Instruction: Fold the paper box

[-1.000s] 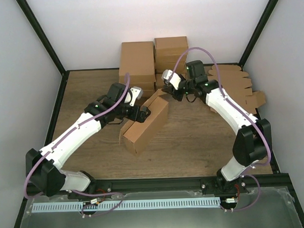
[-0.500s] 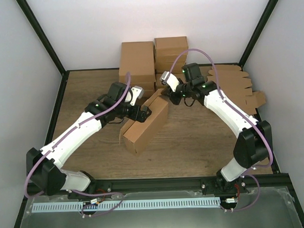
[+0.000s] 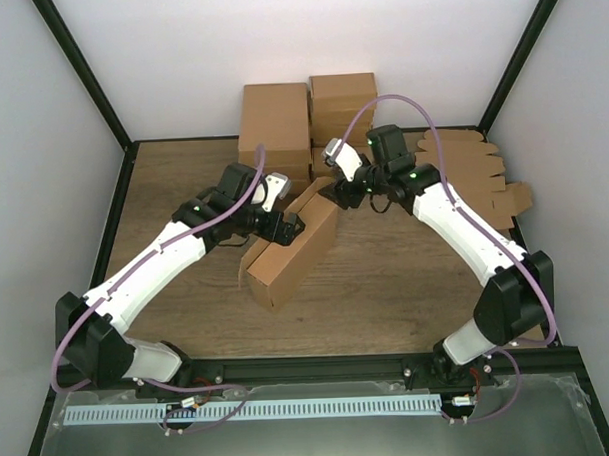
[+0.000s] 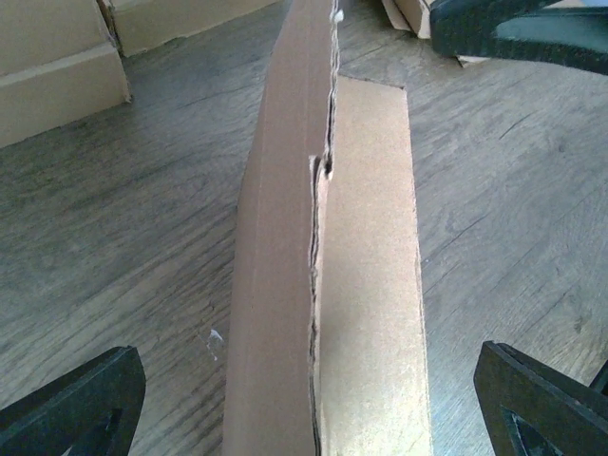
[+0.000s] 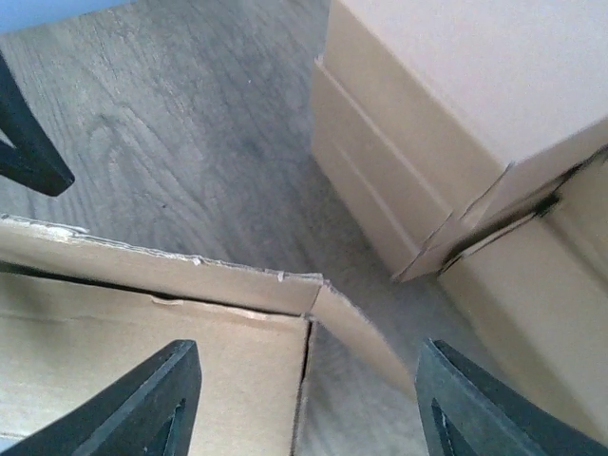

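Paper box (image 3: pixel 290 246) sits mid-table (image 3: pixel 407 294), partly folded into a long, narrow shape. Its long axis runs on a diagonal. The near end points toward the left arm's side of the front edge. The far end points back and right, toward the stack (image 3: pixel 311 118) of smaller boxes at the rear.

Left claw (image 3: pixel 287 227) is at the paper box's left long side, about halfway along. Its wrist view looks straight down the length. An upright wall is seen edge-on, with a flat panel just beside it on the right. The fingers (image 4: pixel 85 399) are spread wide, one on each side of that wall, touching nothing.

Right claw (image 3: pixel 333 194) is at the far end. Its fingers (image 5: pixel 152 399) stand apart, with the end corner and a loose flap between them. No pinch is visible. The stack is close behind.

Flat blanks (image 3: pixel 473 172) lie at the right rear, well apart from the paper box.
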Robot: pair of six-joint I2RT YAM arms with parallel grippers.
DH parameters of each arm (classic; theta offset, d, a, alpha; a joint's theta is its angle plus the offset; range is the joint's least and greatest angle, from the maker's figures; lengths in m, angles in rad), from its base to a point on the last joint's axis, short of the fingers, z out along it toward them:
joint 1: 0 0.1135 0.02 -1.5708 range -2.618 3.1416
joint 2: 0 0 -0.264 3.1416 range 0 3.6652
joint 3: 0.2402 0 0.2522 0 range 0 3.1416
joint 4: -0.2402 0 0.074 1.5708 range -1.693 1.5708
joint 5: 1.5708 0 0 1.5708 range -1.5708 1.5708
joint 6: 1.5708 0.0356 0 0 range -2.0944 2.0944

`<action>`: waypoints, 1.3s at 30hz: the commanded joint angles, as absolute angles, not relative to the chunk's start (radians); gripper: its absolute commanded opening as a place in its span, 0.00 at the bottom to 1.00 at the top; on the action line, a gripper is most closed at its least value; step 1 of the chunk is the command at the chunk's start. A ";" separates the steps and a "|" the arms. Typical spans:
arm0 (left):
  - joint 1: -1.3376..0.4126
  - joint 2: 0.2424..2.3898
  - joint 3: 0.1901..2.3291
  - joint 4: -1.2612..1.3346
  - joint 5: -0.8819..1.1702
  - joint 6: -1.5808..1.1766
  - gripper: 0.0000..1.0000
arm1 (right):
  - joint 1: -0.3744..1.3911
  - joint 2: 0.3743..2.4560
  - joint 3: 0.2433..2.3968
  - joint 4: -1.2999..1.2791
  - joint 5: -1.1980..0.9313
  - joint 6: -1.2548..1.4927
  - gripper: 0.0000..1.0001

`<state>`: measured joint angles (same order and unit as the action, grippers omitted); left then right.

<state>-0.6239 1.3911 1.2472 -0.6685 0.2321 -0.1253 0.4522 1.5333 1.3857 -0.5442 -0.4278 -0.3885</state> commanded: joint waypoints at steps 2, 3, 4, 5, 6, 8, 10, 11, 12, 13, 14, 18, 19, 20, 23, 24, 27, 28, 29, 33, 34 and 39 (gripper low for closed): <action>-0.630 1.401 1.294 -0.681 0.234 -0.110 0.97 | 0.434 1.486 1.371 -0.469 -0.447 -0.665 0.68; -0.630 1.399 1.295 -0.684 0.232 -0.110 0.97 | 0.431 1.488 1.367 -0.467 -0.451 -0.726 0.68; -0.630 1.398 1.297 -0.687 0.228 -0.110 0.98 | 0.431 1.490 1.366 -0.461 -0.444 -0.763 0.70; -0.630 1.397 1.299 -0.690 0.227 -0.111 0.97 | 0.428 1.497 1.374 -0.457 -0.435 -0.782 0.74; -0.630 1.396 1.301 -0.692 0.227 -0.111 0.98 | 0.421 1.506 1.392 -0.462 -0.443 -0.795 0.78; -0.630 1.395 1.302 -0.693 0.226 -0.113 0.98 | 0.403 1.536 1.445 -0.516 -0.496 -0.833 0.80; -0.630 1.396 1.303 -0.694 0.225 -0.116 0.98 | 0.395 1.565 1.483 -0.530 -0.509 -0.848 0.80; -0.630 1.400 1.304 -0.693 0.225 -0.118 0.97 | 0.393 1.577 1.497 -0.543 -0.515 -0.866 0.80; -0.630 1.403 1.306 -0.693 0.226 -0.119 0.97 | 0.394 1.589 1.508 -0.554 -0.517 -0.878 0.79; -0.630 1.404 1.308 -0.694 0.228 -0.121 0.97 | 0.393 1.605 1.518 -0.563 -0.518 -0.889 0.77; -0.630 1.408 1.310 -0.694 0.228 -0.122 0.97 | 0.393 1.615 1.526 -0.574 -0.522 -0.904 0.76; -0.630 1.408 1.314 -0.698 0.230 -0.127 0.98 | 0.393 1.665 1.556 -0.616 -0.523 -0.931 0.69; -0.630 1.410 1.316 -0.702 0.230 -0.127 0.97 | 0.393 1.679 1.567 -0.634 -0.523 -0.937 0.67; -0.630 1.409 1.318 -0.704 0.230 -0.129 0.97 | 0.394 1.692 1.577 -0.649 -0.522 -0.938 0.62; -0.631 1.406 1.316 -0.709 0.229 -0.129 0.97 | 0.393 1.714 1.596 -0.660 -0.523 -0.930 0.49; -0.631 1.405 1.316 -0.710 0.227 -0.130 0.97 | 0.393 1.716 1.601 -0.663 -0.528 -0.927 0.44; -0.630 1.407 1.316 -0.710 0.228 -0.134 0.97 | 0.393 1.716 1.611 -0.678 -0.548 -0.913 0.31; -0.631 1.409 1.316 -0.710 0.228 -0.136 0.97 | 0.393 1.713 1.614 -0.683 -0.546 -0.900 0.26; -0.632 1.410 1.314 -0.712 0.231 -0.136 0.97 | 0.394 1.710 1.615 -0.688 -0.542 -0.885 0.21; -0.633 1.421 1.305 -0.709 0.240 -0.137 0.97 | 0.393 1.691 1.608 -0.730 -0.523 -0.821 0.01; -0.635 1.424 1.303 -0.706 0.241 -0.138 0.97 | 0.394 1.685 1.602 -0.735 -0.521 -0.794 0.01; -0.642 1.455 1.302 -0.702 0.252 -0.134 0.98 | 0.396 1.641 1.543 -0.726 -0.529 -0.662 0.01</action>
